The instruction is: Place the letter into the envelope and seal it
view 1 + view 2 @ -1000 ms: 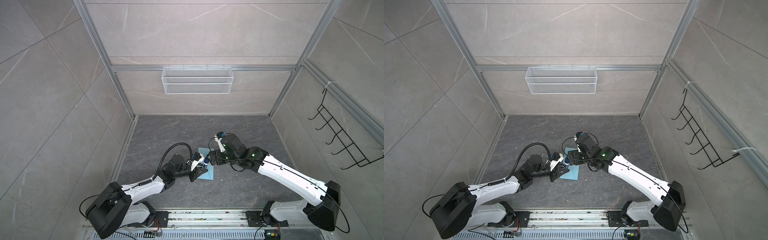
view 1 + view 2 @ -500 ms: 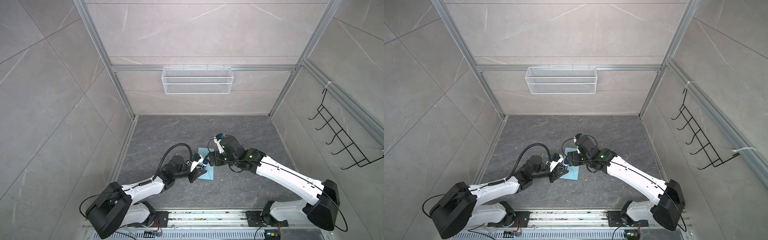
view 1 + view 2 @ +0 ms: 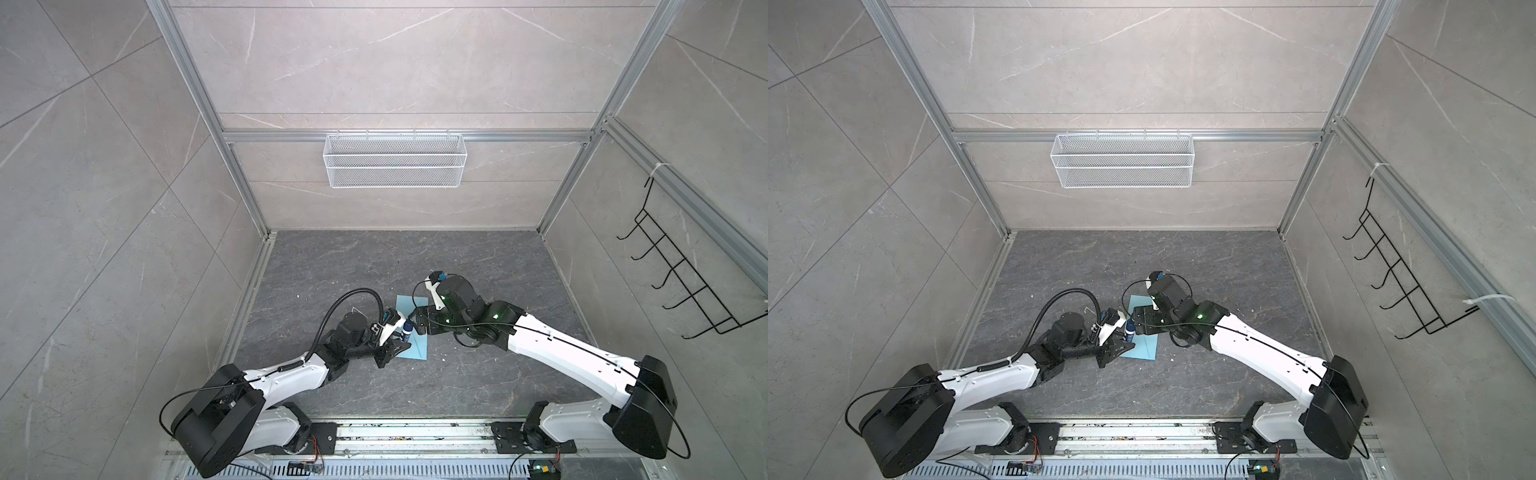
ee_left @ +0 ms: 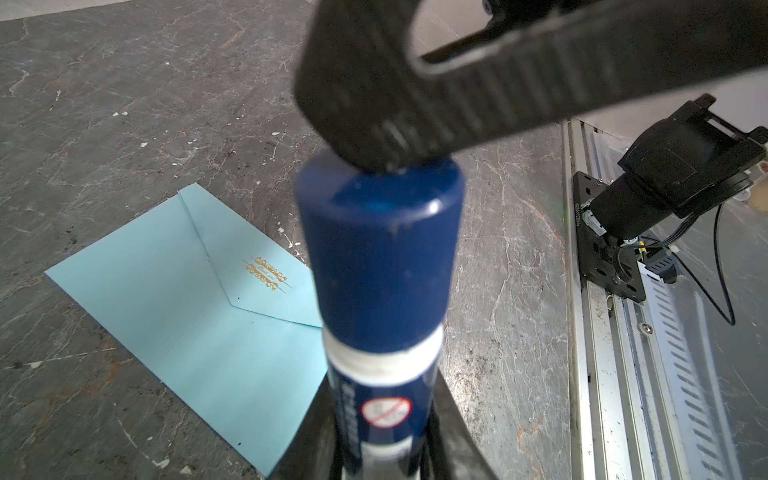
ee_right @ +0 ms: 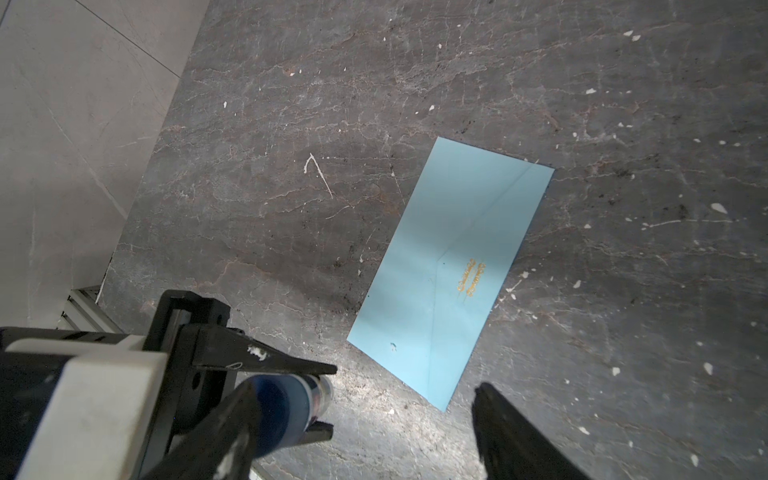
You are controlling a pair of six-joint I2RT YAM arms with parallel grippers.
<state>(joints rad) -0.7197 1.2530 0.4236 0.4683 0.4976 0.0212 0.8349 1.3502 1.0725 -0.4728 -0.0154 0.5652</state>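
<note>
The envelope lies flat on the table, a little in front of the middle in both top views. Its flap is folded down with the gold emblem up, and its long side runs roughly 12 to 6. I see no letter outside it; whether the letter is inside I cannot tell.

Over the envelope's 9 o'clock edge, the left gripper reaches in from 8 o'clock. Its fingers pinch the barrel of a glue stick, blue cap on and aimed at the other arm. The right gripper comes in from 3 o'clock with its fingers spread. One finger rests against the cap's end rather than flanking it.

I judge the step in hand to be taking hold of the cap. To do it well, I'd shift the right wrist sideways until the cap sits centred between the fingers. Then I'd close on the cap alone, short of the white collar, and pull straight along the stick's axis, clear of the flap.
</note>
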